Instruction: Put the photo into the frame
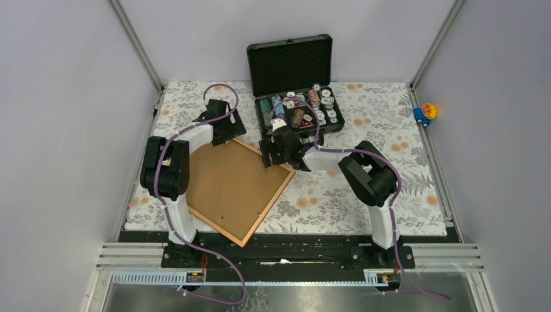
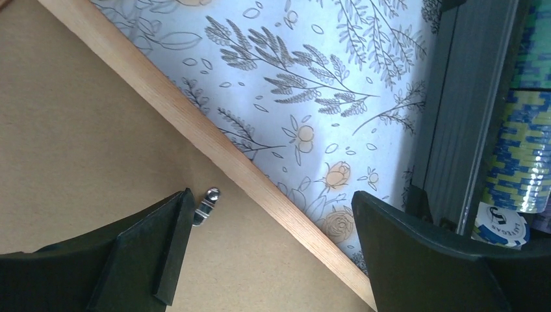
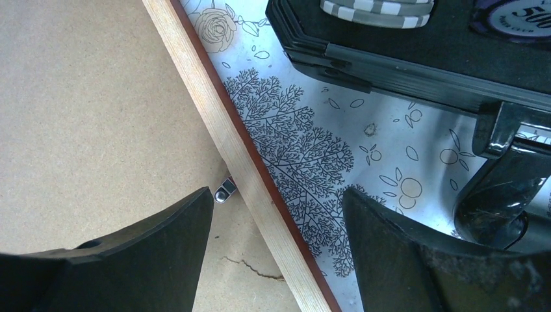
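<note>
**A:** Where's the photo? I can't find it.

**B:** It's in none of the views. The frame point(image 1: 269, 208) lies back-up on the table's left half with a brown backing board point(image 1: 230, 185) filling it. The print may be under that board, but I cannot tell.

**A:** And the arms?

**B:** Both are at the frame's far edge. The left gripper point(image 2: 269, 214) has its jaws wide, one finger over the board and the other over the flowered cloth point(image 2: 338, 84), with the wooden rail between them. The right gripper point(image 3: 278, 201) is a little less wide and straddles the rail the same way, close to the chip case point(image 3: 390, 65).

**A:** So what's the step, by your reckoning?

**B:** The little metal clip point(image 2: 206, 203) beside the left finger, and its twin point(image 3: 225, 190) by the right one. I'd judge those tabs are what's being worked.

**A:** How would you do that well?

**B:** Bring one fingertip low against the tab and push along the rail, not down (there's a hairline crack point(image 3: 253, 266) in the board near the right finger). Let the other arm steady the frame so it doesn't skate on the cloth. Keep the right wrist clear of the case.
</note>
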Robot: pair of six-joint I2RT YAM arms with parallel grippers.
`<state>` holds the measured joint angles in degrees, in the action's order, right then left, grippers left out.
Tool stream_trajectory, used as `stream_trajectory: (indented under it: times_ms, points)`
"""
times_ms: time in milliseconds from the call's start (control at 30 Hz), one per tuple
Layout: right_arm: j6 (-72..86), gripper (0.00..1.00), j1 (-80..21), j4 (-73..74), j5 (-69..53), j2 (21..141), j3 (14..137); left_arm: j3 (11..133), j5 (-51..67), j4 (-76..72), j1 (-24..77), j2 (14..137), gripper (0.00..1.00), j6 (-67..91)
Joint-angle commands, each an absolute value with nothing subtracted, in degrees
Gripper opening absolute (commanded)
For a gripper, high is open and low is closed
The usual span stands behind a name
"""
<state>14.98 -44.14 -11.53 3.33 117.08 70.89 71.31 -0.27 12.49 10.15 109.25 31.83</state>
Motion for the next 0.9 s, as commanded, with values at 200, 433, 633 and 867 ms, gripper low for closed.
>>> stream_trajectory:
  times_ms: [200, 433, 633, 867]
  points:
    - [14.44, 0.79, -44.67, -10.68, 2.26, 118.63, 73.47, 68.74, -0.26, 9.67, 12.13, 110.56, 0.90, 40.52]
    - [14.51, 0.79, -44.70, -10.71, 2.24, 119.01, 73.61, 66.32, 5.75, 3.46, 12.15, 109.66, 0.71, 50.24]
    - [14.76, 0.79, -44.70, -10.72, 1.84, 119.10, 73.96, 62.26, 2.65, 2.91, 12.30, 103.58, 0.82, 55.01]
    - [14.90, 0.78, -44.67, -10.68, 1.67, 119.24, 73.90, 63.31, 0.61, 5.98, 12.46, 104.42, 0.78, 54.03]
